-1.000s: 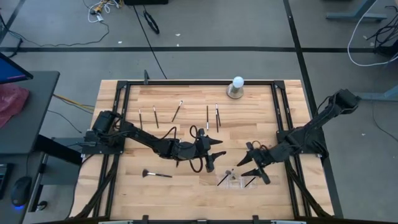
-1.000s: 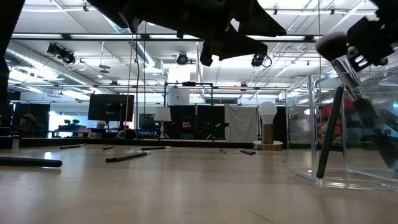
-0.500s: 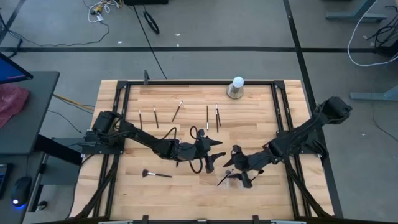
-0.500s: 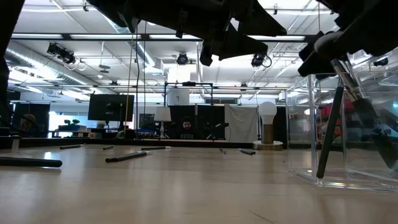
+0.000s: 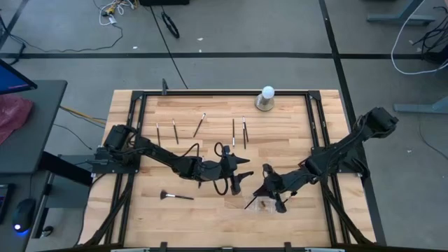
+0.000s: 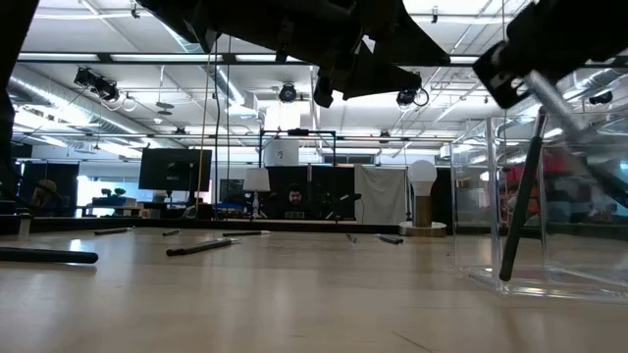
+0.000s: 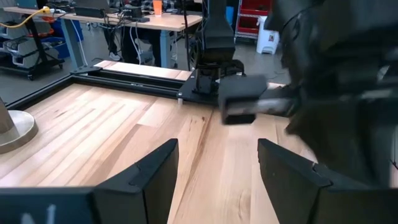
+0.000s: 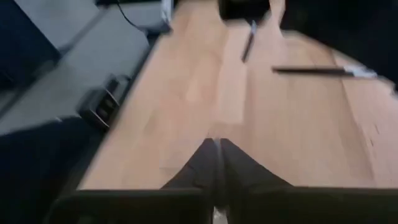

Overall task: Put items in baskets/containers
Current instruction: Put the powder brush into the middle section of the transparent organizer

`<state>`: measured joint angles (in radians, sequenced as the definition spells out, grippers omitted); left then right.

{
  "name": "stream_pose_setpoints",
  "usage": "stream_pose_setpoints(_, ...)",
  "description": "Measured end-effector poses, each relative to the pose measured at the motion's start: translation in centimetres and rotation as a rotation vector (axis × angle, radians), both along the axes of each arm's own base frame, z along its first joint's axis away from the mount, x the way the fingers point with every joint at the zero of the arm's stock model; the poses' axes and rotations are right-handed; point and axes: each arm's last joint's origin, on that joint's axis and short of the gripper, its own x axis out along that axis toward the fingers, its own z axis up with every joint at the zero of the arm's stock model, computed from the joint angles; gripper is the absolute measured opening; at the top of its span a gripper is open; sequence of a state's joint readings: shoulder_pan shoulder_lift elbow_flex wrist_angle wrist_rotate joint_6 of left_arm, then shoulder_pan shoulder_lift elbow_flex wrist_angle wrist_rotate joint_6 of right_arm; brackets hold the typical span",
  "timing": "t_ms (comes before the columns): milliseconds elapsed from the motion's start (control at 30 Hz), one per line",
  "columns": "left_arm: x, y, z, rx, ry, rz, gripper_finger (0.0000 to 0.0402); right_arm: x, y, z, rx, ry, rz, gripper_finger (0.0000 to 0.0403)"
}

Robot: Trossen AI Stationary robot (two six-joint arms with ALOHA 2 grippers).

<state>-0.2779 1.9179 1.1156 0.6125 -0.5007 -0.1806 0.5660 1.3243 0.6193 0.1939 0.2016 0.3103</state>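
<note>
From above, the clear tray (image 5: 264,204) sits on the near part of the table (image 5: 294,119), and everything else is best placed against it. The right gripper (image 5: 269,187) hangs just over the tray's far edge, and a brush (image 5: 250,202) leans out over the tray's left side. The left gripper (image 5: 240,175) waits just beyond the tray, up and to its left. More brushes (image 5: 234,131) lie in a loose row well beyond the tray, near the white ball on its grey base (image 5: 266,98), and a fan brush (image 5: 175,196) lies well to the tray's left.

At table height, the tray (image 6: 535,211) shows one brush (image 6: 520,201) standing tilted inside against its wall.

The left wrist view shows that arm's fingers (image 7: 155,168) spread wide with nothing between them.

The right wrist view shows its fingers (image 8: 239,168) pressed together, and I can't make out anything pinched between them.

These brushes look light, stiff and thin, likely to roll or skid on the wood; I'd pinch one at mid-handle, across its width, clear of the soft bristles. The tray seems light enough to slide if nudged.
</note>
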Motion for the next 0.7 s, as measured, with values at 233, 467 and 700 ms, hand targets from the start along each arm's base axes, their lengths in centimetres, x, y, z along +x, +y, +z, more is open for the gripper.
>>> stream_pose_setpoints(233,0.0,0.0,-0.1,-0.017,0.004,0.003,0.022,-2.9,0.2,2.4,0.076,-0.149,-0.1,0.0006)
stream_pose_setpoints(467,0.0,0.0,-0.2,-0.014,0.013,0.003,0.022,-7.2,-1.5,-1.5,0.305,-0.292,-0.319,0.0006)
stream_pose_setpoints(700,0.0,0.0,-0.1,-0.013,0.012,0.006,0.022,-8.8,-2.6,-3.6,0.397,-0.337,-0.354,0.0006)
